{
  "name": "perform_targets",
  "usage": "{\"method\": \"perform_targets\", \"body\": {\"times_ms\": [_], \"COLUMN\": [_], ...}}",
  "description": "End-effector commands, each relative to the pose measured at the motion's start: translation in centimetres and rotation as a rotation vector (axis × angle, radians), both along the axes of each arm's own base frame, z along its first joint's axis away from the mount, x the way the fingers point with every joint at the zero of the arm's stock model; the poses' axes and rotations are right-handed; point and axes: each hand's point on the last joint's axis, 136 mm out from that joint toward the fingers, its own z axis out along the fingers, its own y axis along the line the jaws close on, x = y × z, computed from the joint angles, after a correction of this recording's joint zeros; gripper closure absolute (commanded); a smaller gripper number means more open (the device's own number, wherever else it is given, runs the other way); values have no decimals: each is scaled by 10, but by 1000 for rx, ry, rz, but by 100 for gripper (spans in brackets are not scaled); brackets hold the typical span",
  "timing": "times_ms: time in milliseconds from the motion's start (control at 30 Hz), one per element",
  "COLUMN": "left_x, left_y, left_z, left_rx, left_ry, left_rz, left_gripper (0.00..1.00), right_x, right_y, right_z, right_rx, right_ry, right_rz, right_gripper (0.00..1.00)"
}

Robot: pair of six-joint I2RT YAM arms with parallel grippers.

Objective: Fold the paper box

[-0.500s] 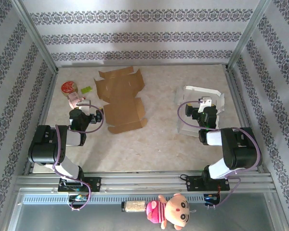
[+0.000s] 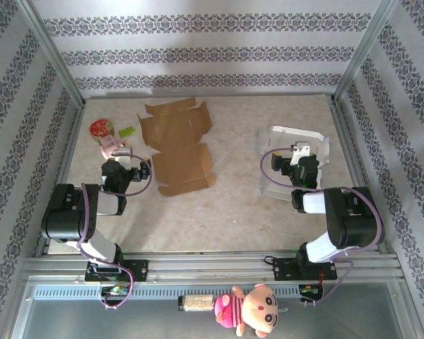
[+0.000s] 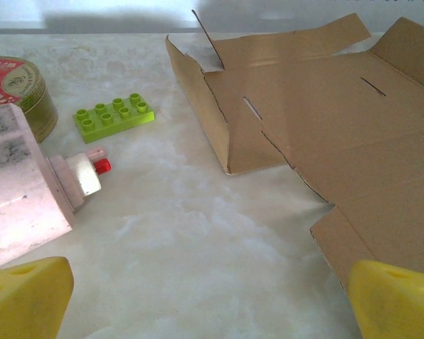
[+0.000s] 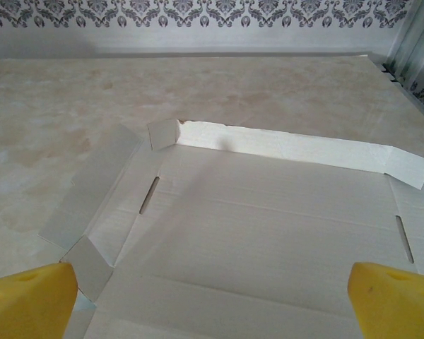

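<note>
Both grippers stood released at unfolded box blanks on the beige marbled table.

The left gripper had its yellow fingers spread wide with nothing between them. It sat just beside the flat brown cardboard box, which lay left of the table's middle with one side flap raised. The right gripper, equally wide and empty, was over the near part of the flat white paper box at the right, whose far edge strip stood up. Left of the brown box lay a green studded toy brick, a round red-lidded tin and a pale pink bottle with a red tip.
</note>
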Motion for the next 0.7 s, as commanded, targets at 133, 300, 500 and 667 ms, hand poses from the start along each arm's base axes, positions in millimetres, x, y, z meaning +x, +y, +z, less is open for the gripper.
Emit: {"method": "perform_targets", "body": {"times_ms": [133,300,500,667], "left_x": [-7,-21,-35,-58], "left_y": [11,33,-23,-123], "left_z": [33,86,124,116], "left_rx": [12,-85,-567,-739], "left_ry": [-86,-74,143,440], "left_rz": [84,284,195,-35], "left_gripper": [1,1,1,1], "right_x": [-3,-17,-7,28], "right_y": [-2,4,82,139], "right_z": [34,86,106,89], "right_rx": [0,204,493,467], "right_ry": [-13,-9,319,604], "right_rz": [-22,-66,174,311], "right_gripper": [2,2,3,6]}}
